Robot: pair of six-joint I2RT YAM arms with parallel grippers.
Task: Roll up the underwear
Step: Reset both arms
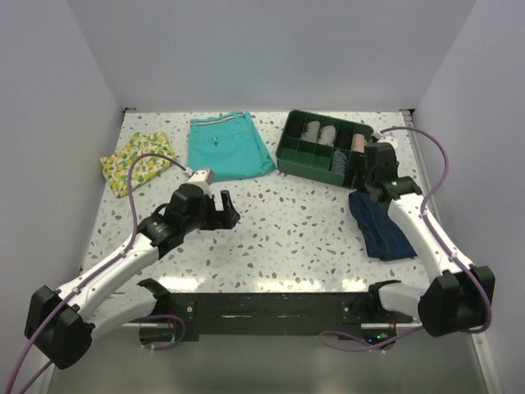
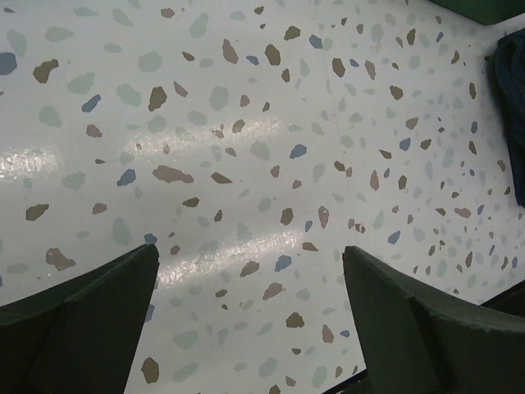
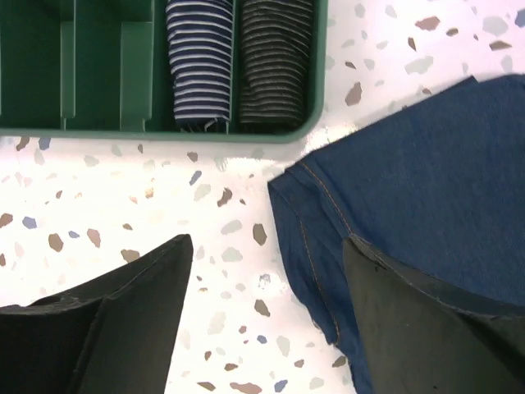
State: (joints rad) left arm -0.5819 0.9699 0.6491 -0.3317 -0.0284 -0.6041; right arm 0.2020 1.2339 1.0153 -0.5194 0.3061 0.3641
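Note:
The underwear (image 3: 275, 57) lies rolled up, dark with thin pale stripes, in the corner compartment of the green tray (image 3: 164, 135). My right gripper (image 3: 267, 240) hangs open just outside the tray's rim, straight in front of that roll, with only table and some navy cloth between its fingers. Its right finger (image 3: 426, 328) is over the edge of a plain navy garment (image 3: 426, 172). In the top view the right gripper (image 1: 365, 176) covers the tray's near right corner. My left gripper (image 1: 225, 212) is open over bare speckled table (image 2: 246, 148) at mid-left and holds nothing.
A navy roll with white stripes (image 3: 199, 61) fills the compartment beside the underwear. The tray (image 1: 287, 156) holds more rolls at the back right. Teal shorts (image 1: 228, 146) lie at the back centre, a lemon-print cloth (image 1: 135, 162) at back left. The navy garment (image 1: 379, 226) lies at right.

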